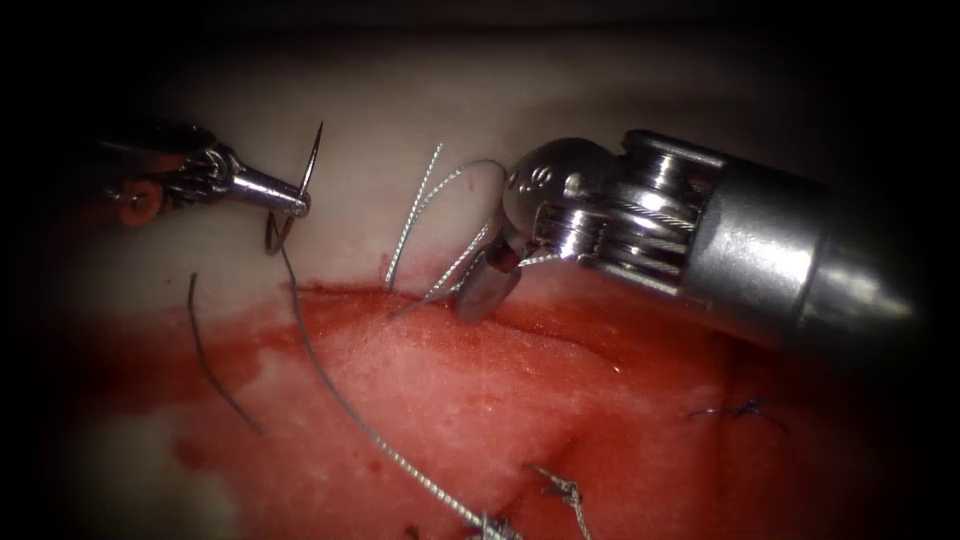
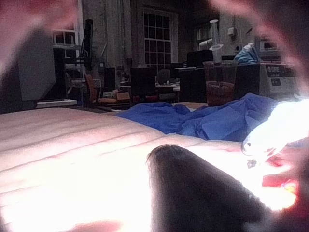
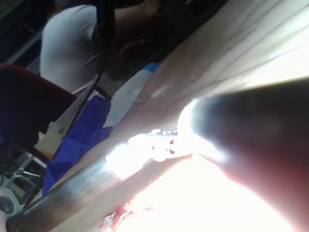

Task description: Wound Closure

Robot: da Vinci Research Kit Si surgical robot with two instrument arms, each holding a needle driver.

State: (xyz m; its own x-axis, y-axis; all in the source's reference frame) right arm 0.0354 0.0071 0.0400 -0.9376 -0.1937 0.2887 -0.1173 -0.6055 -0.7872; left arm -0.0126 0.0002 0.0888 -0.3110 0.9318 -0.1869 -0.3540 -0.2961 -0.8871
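My left tool (image 1: 297, 203) comes in from the upper left, jaws shut on the curved needle (image 1: 311, 160) a little tailward of mid-curve. The needle is out of the tissue (image 1: 420, 390), its tip pointing up over the pale surface near the cut's (image 1: 340, 292) left end. Thread (image 1: 330, 385) trails from the needle's tail down across the red tissue to a knot (image 1: 492, 524). My right tool (image 1: 485, 280) reaches in from the right to the cut's edge; its jaws look shut on taut light thread strands (image 1: 445, 280) that rise from the cut, with a loop (image 1: 440, 185) above.
A dark loose thread end (image 1: 208, 365) lies on the tissue at the left. Red fluid (image 1: 560, 400) covers the lower tissue. A knotted stitch (image 1: 566, 491) and a blue stitch (image 1: 742, 409) sit lower right. Blue cloth (image 2: 217, 118) lies beyond the tissue.
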